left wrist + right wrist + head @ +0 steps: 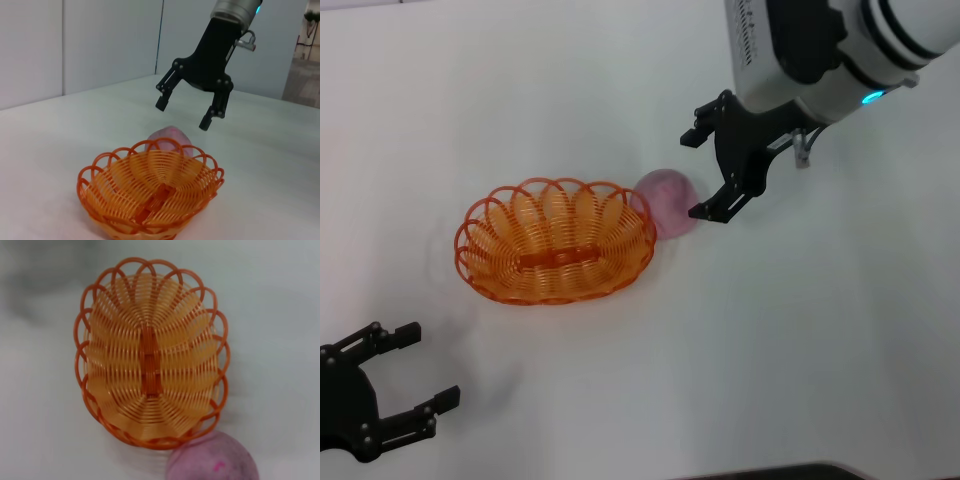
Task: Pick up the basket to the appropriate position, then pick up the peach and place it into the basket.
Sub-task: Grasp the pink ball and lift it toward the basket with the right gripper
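Two grippers frame the scene as the right gripper hangs above and just beside the peach, its black fingers spread wide and holding nothing. The pink fruit sits on the white table, touching or all but touching the scalloped rim at the right-hand end of the basket, which rests upright and empty near the middle of the surface. With the orange basket apparently already set where it is wanted, the step in hand looks like the reach for the peach. In the left wrist view the spread fingers are clearly above the fruit rather than around it, so the grasp is not yet made. The next move appears to call for a descent that brings one finger down each side of the fruit without snagging the wire loops pressed close against it, then a short lift and carry over the rim. The left gripper waits at the near left corner of the table, well apart from the basket, its fingers also spread and empty. The tabletop is plain, matte white; pale wall panels rise behind it, and a dim opening shows at the far edge of the room.
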Controlling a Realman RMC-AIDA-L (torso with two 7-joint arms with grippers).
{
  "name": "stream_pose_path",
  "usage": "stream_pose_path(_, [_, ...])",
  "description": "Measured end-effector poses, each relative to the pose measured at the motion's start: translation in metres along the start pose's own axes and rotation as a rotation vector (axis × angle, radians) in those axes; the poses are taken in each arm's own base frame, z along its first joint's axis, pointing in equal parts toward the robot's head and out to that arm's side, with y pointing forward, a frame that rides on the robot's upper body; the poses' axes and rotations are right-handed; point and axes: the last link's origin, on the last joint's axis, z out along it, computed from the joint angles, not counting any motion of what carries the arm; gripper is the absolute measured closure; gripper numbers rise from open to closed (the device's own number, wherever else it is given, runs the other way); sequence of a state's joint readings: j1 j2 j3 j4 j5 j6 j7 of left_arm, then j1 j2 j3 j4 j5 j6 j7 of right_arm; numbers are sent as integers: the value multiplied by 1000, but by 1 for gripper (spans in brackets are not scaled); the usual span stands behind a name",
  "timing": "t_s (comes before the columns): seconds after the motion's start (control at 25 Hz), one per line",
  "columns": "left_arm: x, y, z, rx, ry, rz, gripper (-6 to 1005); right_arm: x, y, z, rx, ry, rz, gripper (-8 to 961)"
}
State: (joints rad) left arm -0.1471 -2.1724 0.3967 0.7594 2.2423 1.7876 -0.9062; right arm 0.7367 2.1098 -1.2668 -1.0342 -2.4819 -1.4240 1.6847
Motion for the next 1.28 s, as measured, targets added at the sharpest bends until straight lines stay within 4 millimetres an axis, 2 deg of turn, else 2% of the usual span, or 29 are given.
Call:
stream_pose_path(0.68, [1,1,0,-6,4,-2,162,0,3,29,-18,-8,16,12])
stream_pose_path(1.0, [1,0,0,-7,6,-2,162,-1,-2,31,9,-16,24,33])
stream_pose_path(1.28, [1,0,0,-7,7,-3,162,-1,-2,31,21,-33,31,269])
